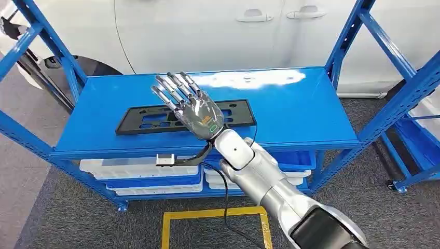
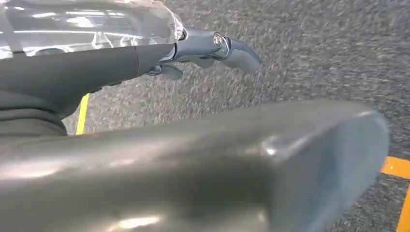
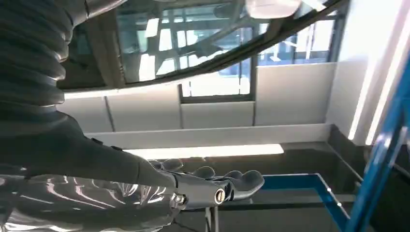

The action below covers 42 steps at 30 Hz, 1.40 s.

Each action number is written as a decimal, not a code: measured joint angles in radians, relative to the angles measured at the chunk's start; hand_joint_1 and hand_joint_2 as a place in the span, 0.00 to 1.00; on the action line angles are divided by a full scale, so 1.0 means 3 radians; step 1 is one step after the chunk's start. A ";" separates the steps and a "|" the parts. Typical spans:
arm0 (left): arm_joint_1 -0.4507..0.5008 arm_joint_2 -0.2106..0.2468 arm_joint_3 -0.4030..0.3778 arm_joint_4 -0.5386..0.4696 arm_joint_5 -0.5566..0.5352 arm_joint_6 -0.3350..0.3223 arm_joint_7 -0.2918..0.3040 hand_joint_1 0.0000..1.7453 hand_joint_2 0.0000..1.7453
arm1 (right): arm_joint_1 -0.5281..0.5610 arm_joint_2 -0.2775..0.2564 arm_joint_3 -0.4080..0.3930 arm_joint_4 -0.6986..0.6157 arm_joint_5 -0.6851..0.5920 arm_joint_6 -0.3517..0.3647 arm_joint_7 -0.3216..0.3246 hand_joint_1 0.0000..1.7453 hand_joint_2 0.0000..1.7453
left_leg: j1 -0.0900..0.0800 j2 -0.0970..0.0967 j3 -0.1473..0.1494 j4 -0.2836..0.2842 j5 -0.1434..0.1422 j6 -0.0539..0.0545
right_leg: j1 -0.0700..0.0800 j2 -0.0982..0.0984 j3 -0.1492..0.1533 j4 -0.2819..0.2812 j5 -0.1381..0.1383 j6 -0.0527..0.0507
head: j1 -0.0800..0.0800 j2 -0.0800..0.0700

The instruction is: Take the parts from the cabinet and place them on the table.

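A flat black plastic part (image 1: pixel 155 120) with several cut-outs lies along the front of the blue cabinet shelf (image 1: pixel 290 109). My right hand (image 1: pixel 189 102) hovers over the part's middle, back of the hand up, fingers spread and stretched toward the shelf's rear; it holds nothing. In the right wrist view the right hand (image 3: pixel 203 186) shows its fingers (image 3: pixel 244 181) extended with nothing in them. My left hand (image 2: pixel 193 48) hangs over the grey carpet, its fingers (image 2: pixel 232 48) loosely bent and holding nothing.
Blue uprights (image 1: pixel 386 88) frame the shelf on both sides. White and blue bins (image 1: pixel 140 174) sit on the lower level. A white car (image 1: pixel 218 31) stands right behind the rack. Yellow tape (image 1: pixel 212 218) marks the carpet in front.
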 joint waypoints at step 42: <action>-0.0045 0.0001 0.0158 0.0000 -0.0275 -0.0130 -0.0001 0.00 0.00 | -0.0013 0.0277 0.0388 0.1508 -0.0244 0.0459 0.0340 0.00 1.00 | -0.0003 -0.0002 0.0473 -0.1070 0.0509 0.0178 | 0.0016 0.0002 -0.0098 0.0252 -0.0199 0.0136 | 0.0000 0.0000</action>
